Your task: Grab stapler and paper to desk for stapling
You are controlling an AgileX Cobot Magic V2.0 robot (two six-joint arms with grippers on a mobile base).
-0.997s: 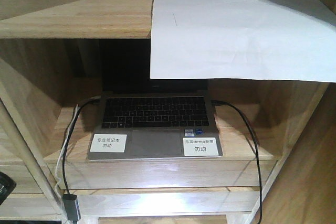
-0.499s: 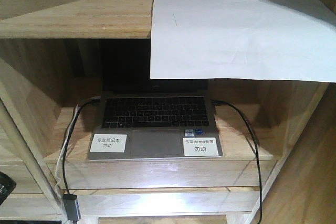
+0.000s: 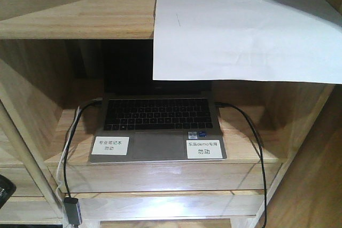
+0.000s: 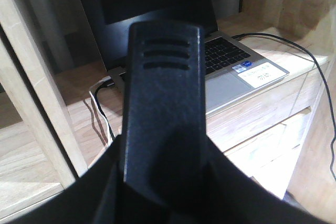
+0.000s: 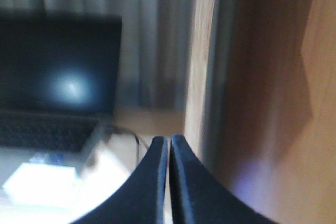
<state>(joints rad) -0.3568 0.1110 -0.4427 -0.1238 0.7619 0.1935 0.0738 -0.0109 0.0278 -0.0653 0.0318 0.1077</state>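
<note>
View from the front: the paper (image 3: pixel 240 30) lies on the upper shelf (image 3: pixel 80 17), its front part overhanging the edge and hanging before the screen of an open laptop (image 3: pixel 157 132) on the shelf below. Nothing has shifted over the last second and neither arm appears, but the fetch has begun: the left tool already holds the stapler. The stapler shows in the left wrist view.

Left wrist view: the stapler appears as one broad black shape facing the laptop; the left tool is clenched on it.

Right wrist view, blurred: the right tool (image 5: pixel 168 145) is clenched on nothing, beside a wooden upright (image 5: pixel 205 51).
</note>
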